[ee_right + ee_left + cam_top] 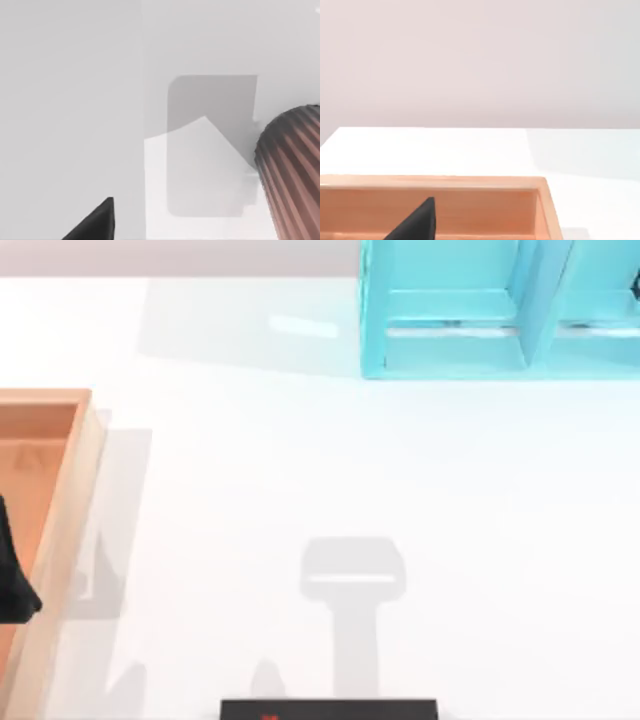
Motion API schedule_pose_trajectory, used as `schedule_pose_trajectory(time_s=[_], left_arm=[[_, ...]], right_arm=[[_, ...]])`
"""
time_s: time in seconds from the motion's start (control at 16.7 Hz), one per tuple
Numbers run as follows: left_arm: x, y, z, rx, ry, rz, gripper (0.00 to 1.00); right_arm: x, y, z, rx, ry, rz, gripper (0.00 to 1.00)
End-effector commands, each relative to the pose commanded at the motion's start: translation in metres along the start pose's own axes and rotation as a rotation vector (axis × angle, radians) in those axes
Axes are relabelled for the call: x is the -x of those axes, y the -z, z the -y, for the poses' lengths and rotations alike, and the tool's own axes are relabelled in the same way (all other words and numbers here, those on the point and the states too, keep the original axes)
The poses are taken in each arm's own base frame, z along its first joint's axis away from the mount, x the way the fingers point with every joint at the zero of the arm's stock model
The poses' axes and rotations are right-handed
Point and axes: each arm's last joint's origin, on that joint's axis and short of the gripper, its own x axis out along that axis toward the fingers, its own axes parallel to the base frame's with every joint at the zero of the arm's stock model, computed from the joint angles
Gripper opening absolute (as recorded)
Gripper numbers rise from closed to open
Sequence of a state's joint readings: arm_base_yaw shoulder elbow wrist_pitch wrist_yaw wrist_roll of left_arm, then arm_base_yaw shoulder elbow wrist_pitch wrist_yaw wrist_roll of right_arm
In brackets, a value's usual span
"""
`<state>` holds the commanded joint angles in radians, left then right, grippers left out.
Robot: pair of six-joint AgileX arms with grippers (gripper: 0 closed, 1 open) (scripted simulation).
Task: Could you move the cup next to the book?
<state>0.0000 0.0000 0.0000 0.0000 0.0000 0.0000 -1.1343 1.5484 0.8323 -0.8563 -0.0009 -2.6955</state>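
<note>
The cup (292,175) is brownish-red with pale pink ribs. It fills the edge of the right wrist view, close to the camera and tilted. A black part of my right gripper (95,222) shows beside it, with white table and a grey rounded shadow beyond. In the top view a black block (328,710) of my body lies at the bottom edge, with a red sliver (268,716) on it. My left gripper (12,580) is parked over the wooden box at the far left. The book is out of view.
A wooden open box (70,500) stands at the table's left edge, and its far wall (470,182) shows in the left wrist view. A teal shelf unit (500,310) stands at the back right. A grey shadow (352,580) falls on the white table in the middle.
</note>
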Motion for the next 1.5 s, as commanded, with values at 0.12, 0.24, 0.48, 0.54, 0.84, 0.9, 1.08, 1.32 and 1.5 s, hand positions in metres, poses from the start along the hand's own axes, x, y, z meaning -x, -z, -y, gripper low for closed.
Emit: schedule_pose_trajectory(time_s=[0.12, 0.24, 0.48, 0.54, 0.84, 0.9, 1.08, 1.32, 1.5], left_arm=[[0.0000, 0.0000, 0.0000, 0.000, 0.000, 0.000, 1.00], [0.0000, 0.0000, 0.0000, 0.000, 0.000, 0.000, 1.00], [0.0000, 0.0000, 0.0000, 0.000, 0.000, 0.000, 1.00], [0.0000, 0.0000, 0.0000, 0.000, 0.000, 0.000, 1.00], [0.0000, 0.0000, 0.0000, 0.000, 0.000, 0.000, 1.00], [0.0000, 0.0000, 0.0000, 0.000, 0.000, 0.000, 1.00], [0.0000, 0.0000, 0.0000, 0.000, 0.000, 0.000, 1.00], [0.0000, 0.0000, 0.0000, 0.000, 0.000, 0.000, 1.00], [0.0000, 0.0000, 0.0000, 0.000, 0.000, 0.000, 1.00]], right_arm=[[0.0000, 0.0000, 0.0000, 0.000, 0.000, 0.000, 0.92], [0.0000, 0.0000, 0.0000, 0.000, 0.000, 0.000, 0.77], [0.0000, 0.0000, 0.0000, 0.000, 0.000, 0.000, 0.47], [0.0000, 0.0000, 0.0000, 0.000, 0.000, 0.000, 0.40], [0.0000, 0.0000, 0.0000, 0.000, 0.000, 0.000, 0.02], [0.0000, 0.0000, 0.0000, 0.000, 0.000, 0.000, 0.00], [0.0000, 0.0000, 0.0000, 0.000, 0.000, 0.000, 0.00], [0.0000, 0.0000, 0.0000, 0.000, 0.000, 0.000, 0.00], [0.0044, 0.0009, -0.0001, -0.004, 0.002, -0.002, 0.00]])
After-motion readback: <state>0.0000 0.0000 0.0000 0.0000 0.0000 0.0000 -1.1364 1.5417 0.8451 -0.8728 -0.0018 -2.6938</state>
